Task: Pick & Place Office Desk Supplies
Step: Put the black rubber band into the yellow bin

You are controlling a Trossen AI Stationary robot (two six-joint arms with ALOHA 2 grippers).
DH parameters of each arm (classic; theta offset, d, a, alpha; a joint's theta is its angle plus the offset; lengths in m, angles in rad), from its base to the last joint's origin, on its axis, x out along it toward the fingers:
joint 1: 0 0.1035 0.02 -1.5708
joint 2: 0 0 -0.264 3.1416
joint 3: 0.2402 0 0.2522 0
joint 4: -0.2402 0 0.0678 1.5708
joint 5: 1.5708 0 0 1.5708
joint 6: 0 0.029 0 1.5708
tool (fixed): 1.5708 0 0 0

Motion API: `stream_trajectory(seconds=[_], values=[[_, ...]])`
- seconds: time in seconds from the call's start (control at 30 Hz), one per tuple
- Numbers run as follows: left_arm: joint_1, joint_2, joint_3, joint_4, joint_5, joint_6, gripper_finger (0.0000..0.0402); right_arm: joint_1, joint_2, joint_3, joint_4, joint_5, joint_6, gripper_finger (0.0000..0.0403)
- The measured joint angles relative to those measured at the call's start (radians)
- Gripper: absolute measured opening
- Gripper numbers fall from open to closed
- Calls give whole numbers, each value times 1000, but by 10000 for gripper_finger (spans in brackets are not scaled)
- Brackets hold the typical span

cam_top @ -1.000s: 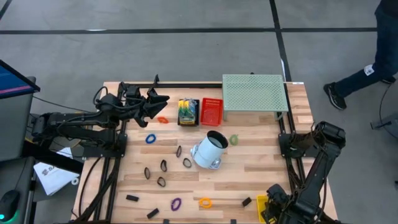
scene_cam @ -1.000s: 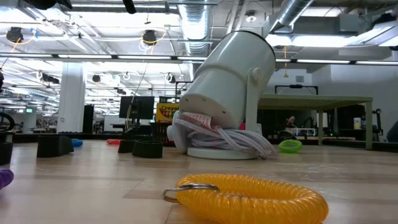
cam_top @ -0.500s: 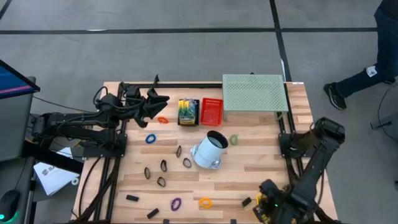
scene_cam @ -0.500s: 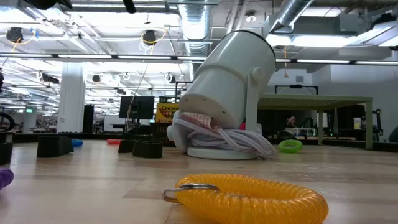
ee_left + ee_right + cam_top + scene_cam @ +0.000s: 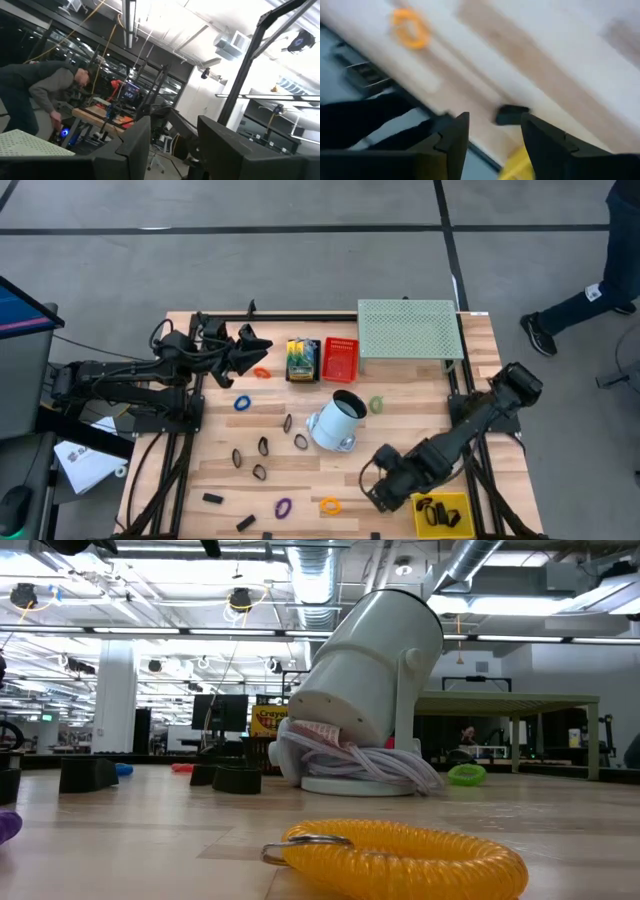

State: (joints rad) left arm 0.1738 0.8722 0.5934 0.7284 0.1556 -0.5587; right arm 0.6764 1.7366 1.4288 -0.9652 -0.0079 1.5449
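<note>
The right hand (image 5: 378,492) is low over the front of the worktop (image 5: 420,435), fingers apart w/ nothing between them. It sits just left of the yellow tray (image 5: 441,511), which holds several black clips. In the right wrist view a black binder clip (image 5: 512,114) lies on the wood just ahead of the fingertips, and an orange coil ring (image 5: 409,27) is farther off — same ring as the orange one (image 5: 330,505) near the front edge in the high view.

The left hand (image 5: 252,346) hangs at the back-left near the orange band (image 5: 261,372), fingers apart, empty, pointing out into the room.

The rest of the supplies are scattered loose:
- blue ring (image 5: 242,403)
- purple ring (image 5: 283,507)
- green ring (image 5: 376,405)
- several black clips mid-worktop
- crayon box (image 5: 301,360) beside a red basket (image 5: 340,358)

The white desk lamp (image 5: 336,422) stands upright in the middle.

Risks, as I judge them:
- The clip is small and near the worktop's front edge — a skewed approach could nudge it off.
- The arm's reach passes close to the lamp and could bump it.
- The wrist view is smeared, so alignment is hard to judge.
</note>
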Motion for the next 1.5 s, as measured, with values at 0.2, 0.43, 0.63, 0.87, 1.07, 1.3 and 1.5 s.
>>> stream_trajectory(seconds=[0.2,0.43,0.63,0.87,1.07,1.3,1.5], values=[[-5,0,0,5,32,-22,159,-37,147,-3,73,-168,-149,184],[-5,-2,0,14,35,-35,159,-35,253,-2,76,-228,-167,184],[-5,-2,0,13,34,-46,159,6,280,-3,43,-224,-159,184],[-3,-2,0,13,33,-45,159,29,280,-9,-9,-193,-157,184],[-3,-2,0,13,30,-45,159,39,280,-37,19,-194,-157,183],[-3,-2,0,14,28,-52,159,37,280,-62,42,-200,-167,129],[-3,-2,0,16,28,-52,159,37,281,-62,73,-198,-168,20]])
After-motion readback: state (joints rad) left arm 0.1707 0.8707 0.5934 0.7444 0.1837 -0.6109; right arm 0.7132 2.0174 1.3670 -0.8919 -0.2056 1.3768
